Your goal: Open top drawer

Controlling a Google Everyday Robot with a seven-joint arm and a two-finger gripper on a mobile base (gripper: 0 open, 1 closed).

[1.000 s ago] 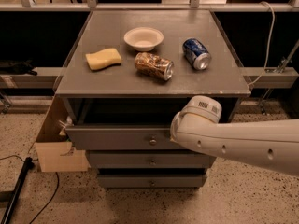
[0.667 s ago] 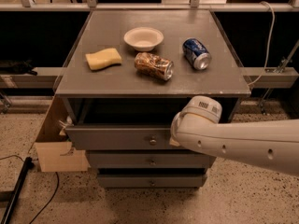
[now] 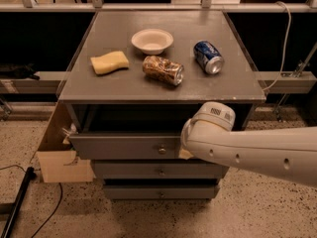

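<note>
The top drawer (image 3: 124,145) is the grey front just under the cabinet top, with a small round brass knob (image 3: 162,149) at its centre. It stands pulled out a little from the cabinet, and a dark gap shows above it. My white arm (image 3: 247,152) comes in from the right. My gripper (image 3: 184,151) is at the drawer front, just right of the knob, mostly hidden behind the wrist.
On the cabinet top (image 3: 233,83) lie a yellow sponge (image 3: 109,62), a white bowl (image 3: 152,40), a brown can on its side (image 3: 163,69) and a blue can (image 3: 208,56). Two lower drawers (image 3: 148,171) are shut. A cardboard box (image 3: 57,157) stands at the left, with a cable (image 3: 54,207) on the floor.
</note>
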